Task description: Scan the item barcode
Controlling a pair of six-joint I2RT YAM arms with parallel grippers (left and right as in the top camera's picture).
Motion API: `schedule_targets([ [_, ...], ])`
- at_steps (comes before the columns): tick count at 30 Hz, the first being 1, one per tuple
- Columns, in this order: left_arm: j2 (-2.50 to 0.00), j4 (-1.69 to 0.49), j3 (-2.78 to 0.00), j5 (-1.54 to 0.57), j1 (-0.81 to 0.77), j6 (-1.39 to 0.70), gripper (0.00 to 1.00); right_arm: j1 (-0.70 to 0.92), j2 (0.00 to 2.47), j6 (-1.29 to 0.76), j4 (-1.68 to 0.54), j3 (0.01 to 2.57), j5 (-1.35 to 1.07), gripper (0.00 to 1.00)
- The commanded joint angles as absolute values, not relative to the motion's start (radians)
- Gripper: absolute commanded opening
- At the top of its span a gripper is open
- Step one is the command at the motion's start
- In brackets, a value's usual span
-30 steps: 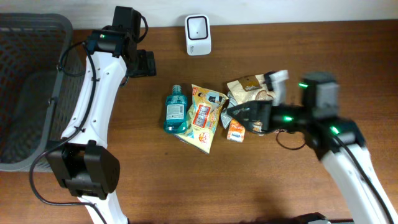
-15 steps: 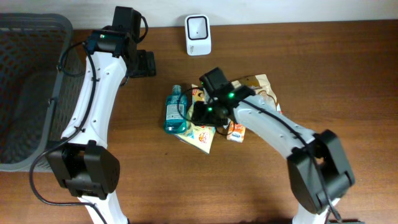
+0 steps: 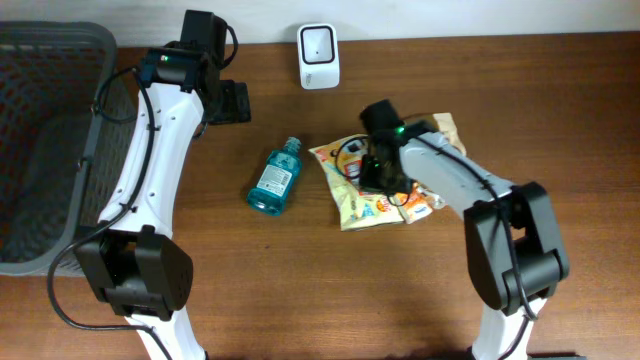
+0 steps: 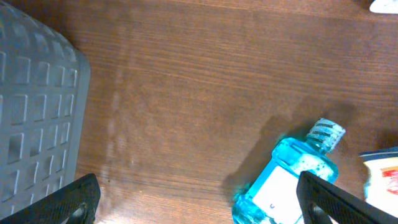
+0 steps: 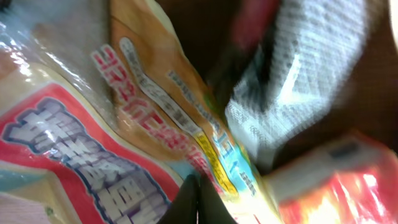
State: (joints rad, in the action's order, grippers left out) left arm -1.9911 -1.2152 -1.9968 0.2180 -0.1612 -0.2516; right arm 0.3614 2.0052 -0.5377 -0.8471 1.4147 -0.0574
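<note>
A yellow snack packet (image 3: 360, 197) lies mid-table, and my right gripper (image 3: 380, 175) is shut on its upper part. The right wrist view shows the two fingers pressed together (image 5: 199, 200) at the packet's (image 5: 93, 143) printed film. A blue mouthwash bottle (image 3: 275, 178) lies on its side left of the packet. In the left wrist view the bottle (image 4: 283, 186) is under the right fingertip. My left gripper (image 3: 235, 102) stands open (image 4: 202, 200) above bare wood, holding nothing. The white barcode scanner (image 3: 318, 55) stands at the back edge.
A dark mesh basket (image 3: 40, 150) fills the left side; its grey wall (image 4: 37, 112) shows in the left wrist view. A small orange box (image 3: 420, 208) and a brown packet (image 3: 442, 128) lie beside the yellow packet, with a grey printed wrapper (image 5: 298, 68) close by.
My right arm swung in over the pile, shut its jaws, and pulled the yellow packet to the right. The blue bottle slid left and turned. The left arm stayed still.
</note>
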Motion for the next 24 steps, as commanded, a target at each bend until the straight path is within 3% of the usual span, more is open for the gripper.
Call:
schedule_targets([
  [1,-1.995,-1.216,-1.998,0.225,-0.161,-0.261,0.99,0.361,1.974,-0.478,-0.946,1.56,-0.073,0.04],
  [4,-1.995,-1.216,-1.998,0.225,-0.161,-0.262,0.99,0.379,1.971,-0.479,-0.993,1.65,-0.078,0.09],
  [13,-1.995,-1.216,-1.998,0.225,-0.161,-0.261,0.99,0.47,2.087,-0.54,-0.834,1.438,-0.171,0.04],
  [19,-1.995,-1.216,-1.998,0.225,-0.162,-0.261,0.99,0.418,2.024,-0.535,-0.896,1.671,-0.171,0.04],
  [24,-1.995,-1.216,-1.998,0.225,-0.162,-0.262,0.99,0.432,2.076,-0.567,-0.829,1.665,-0.174,0.05],
])
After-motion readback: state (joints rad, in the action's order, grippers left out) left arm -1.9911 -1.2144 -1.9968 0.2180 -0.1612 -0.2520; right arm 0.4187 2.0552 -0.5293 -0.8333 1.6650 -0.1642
